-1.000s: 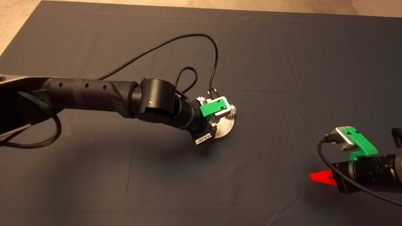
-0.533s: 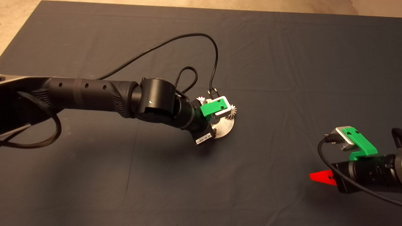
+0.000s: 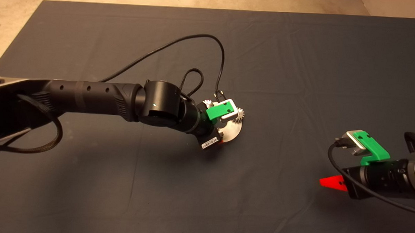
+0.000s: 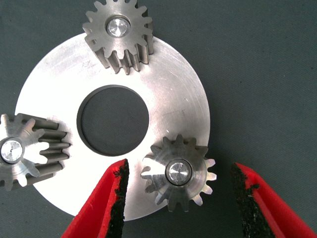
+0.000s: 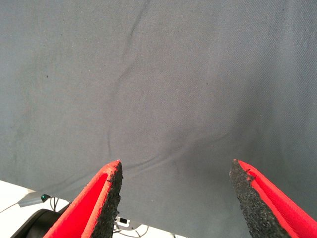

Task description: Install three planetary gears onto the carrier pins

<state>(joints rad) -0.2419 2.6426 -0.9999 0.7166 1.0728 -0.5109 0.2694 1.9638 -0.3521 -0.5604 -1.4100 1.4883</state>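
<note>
The silver carrier disc (image 4: 178, 94) with a large centre hole lies on the dark mat; it also shows in the head view (image 3: 233, 131), mostly under my left arm. Three silvery planetary gears sit on its pins: one (image 4: 119, 33), a second (image 4: 25, 151) and a third (image 4: 178, 172), each with a pin end showing in its hole. My left gripper (image 4: 178, 198) is open, its pads to either side of the third gear without touching it. My right gripper (image 5: 176, 191) is open and empty over bare mat at the mat's right side (image 3: 331, 183).
A black cable (image 3: 196, 42) loops over the mat behind the left wrist. Pale floor (image 3: 11, 9) borders the mat at the far and left edges. The mat (image 3: 299, 64) is wrinkled.
</note>
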